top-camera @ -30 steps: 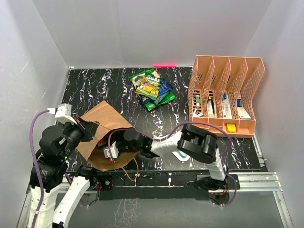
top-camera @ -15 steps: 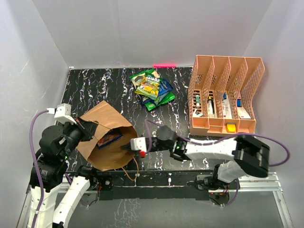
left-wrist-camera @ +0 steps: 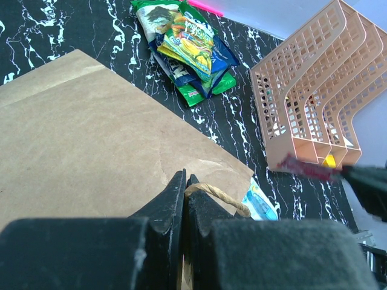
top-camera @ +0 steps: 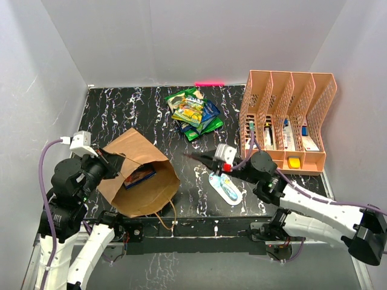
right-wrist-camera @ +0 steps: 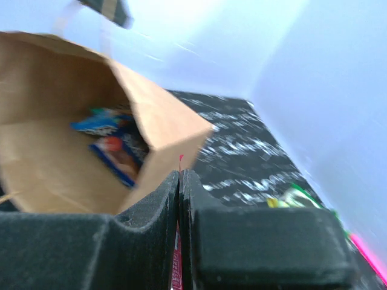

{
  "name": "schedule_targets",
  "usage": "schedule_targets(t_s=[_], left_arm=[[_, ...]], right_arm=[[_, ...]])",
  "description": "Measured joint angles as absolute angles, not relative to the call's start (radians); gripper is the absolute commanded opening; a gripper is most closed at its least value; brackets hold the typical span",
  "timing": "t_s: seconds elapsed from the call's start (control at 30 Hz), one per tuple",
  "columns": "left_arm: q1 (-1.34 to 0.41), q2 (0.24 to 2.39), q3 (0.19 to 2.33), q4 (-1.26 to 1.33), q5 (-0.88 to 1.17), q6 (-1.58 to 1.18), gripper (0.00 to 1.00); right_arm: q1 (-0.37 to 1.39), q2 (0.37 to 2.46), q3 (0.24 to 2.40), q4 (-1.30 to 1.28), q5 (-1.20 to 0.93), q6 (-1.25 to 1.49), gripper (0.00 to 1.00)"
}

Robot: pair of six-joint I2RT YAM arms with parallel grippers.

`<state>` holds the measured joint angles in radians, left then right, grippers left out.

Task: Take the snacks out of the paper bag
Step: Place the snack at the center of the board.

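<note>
The brown paper bag (top-camera: pixel 134 158) lies on its side at the near left, mouth toward the right. My left gripper (left-wrist-camera: pixel 186 181) is shut on the bag's twisted handle (left-wrist-camera: pixel 219 195). A blue packet (top-camera: pixel 140 176) lies inside the bag, and the right wrist view shows two blue ones (right-wrist-camera: pixel 112 142) there. My right gripper (top-camera: pixel 208 161) hovers over the table's middle, outside the bag, shut on a thin red packet (right-wrist-camera: pixel 176 266) seen edge-on. Several snacks (top-camera: pixel 193 112) lie piled at the back centre.
A peach mesh organizer (top-camera: pixel 287 121) with small boxes stands at the right. A white-and-teal blister pack (top-camera: pixel 225 187) lies on the black marbled table below my right gripper. Grey walls close in the table on three sides.
My right gripper has come out of the bag's mouth with the red packet and swung right to the table's middle. The left gripper and the bag stay put.
</note>
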<state>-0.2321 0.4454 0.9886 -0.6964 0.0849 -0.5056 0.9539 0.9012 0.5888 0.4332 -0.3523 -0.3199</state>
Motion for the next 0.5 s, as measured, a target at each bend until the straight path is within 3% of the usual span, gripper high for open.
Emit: schedule_targets(t_s=[0.17,0.5], left_arm=[[-0.232,0.45,0.987,-0.696,0.08,-0.506,0.0],[-0.232,0.463,0.986,-0.69,0.067,-0.51,0.0]], right_arm=[[0.819,0.981,0.61,0.428,-0.205,-0.347,0.08],[0.57,1.554,0.95,0.441,-0.091,-0.394,0.08]])
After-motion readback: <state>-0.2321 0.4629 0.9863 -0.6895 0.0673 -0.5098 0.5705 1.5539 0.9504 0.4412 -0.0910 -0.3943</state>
